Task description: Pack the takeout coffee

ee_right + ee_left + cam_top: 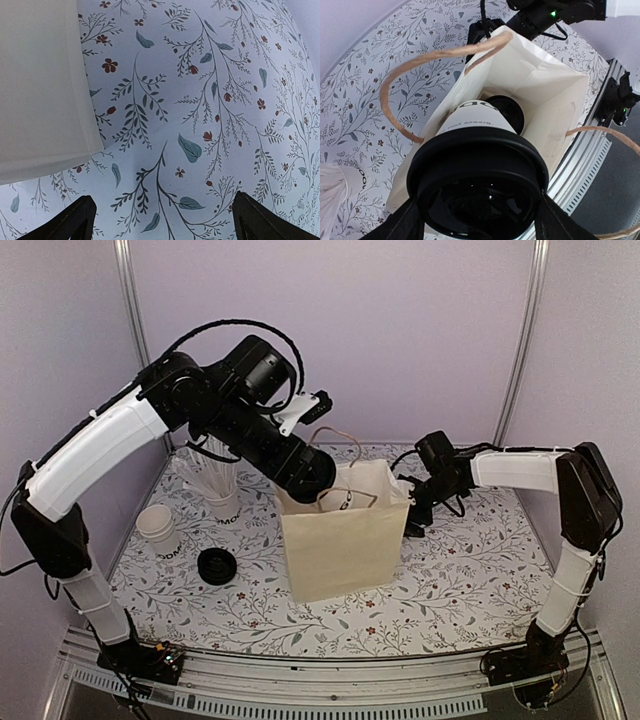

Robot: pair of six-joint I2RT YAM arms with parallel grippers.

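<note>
L gripper is clamping the takeout coffee btwn its two fingers. It's gripping approx at the black lid's rim, w/ one dark finger showing on each side. Cup is pointing base-first down into the paper bag, lid facing the wrist cam. Its white wall w/ dark lettering is sitting high in the bag's open mouth. Deeper in the bag a dark round object is showing; can't tell what it is.

R gripper is spreading wide and holding nothing. It's hovering over the floral table cover, just right of the bag's side wall and not touching it in the wrist view.

Bag is standing upright mid-table, mouth gaping open. Cup is crowding one wall of the mouth, leaving open room on the other side. Twine handles are looping up on either side of the cup. Left of the bag and apart from it are sitting a loose black lid, stacked lidless cups and a cup of white sticks. The table cover near and right of the bag is lying bare.

L arm is arching high from the near-left base, w/ forearm sloping down onto the bag top. R arm is rising from the near-right base, elbow out right, forearm reaching left w/ wrist angling down beside the bag.
</note>
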